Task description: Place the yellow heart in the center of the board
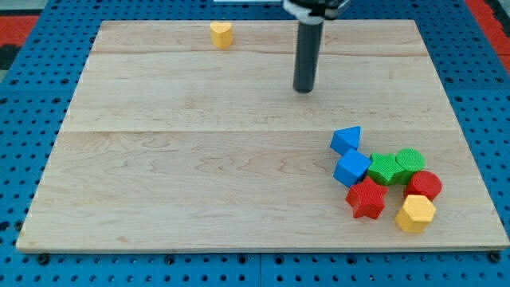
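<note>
The job has hardly begun. The yellow heart (221,34) sits near the view's top edge of the desk (159,183), far from the middle. My tip (304,90) is well apart, to its right. There is no gripper, only a rod.

surface: pale wooden board (199,183) | surround: blue perforated panel (24,104) | corners: red patches (20,20) at top
</note>
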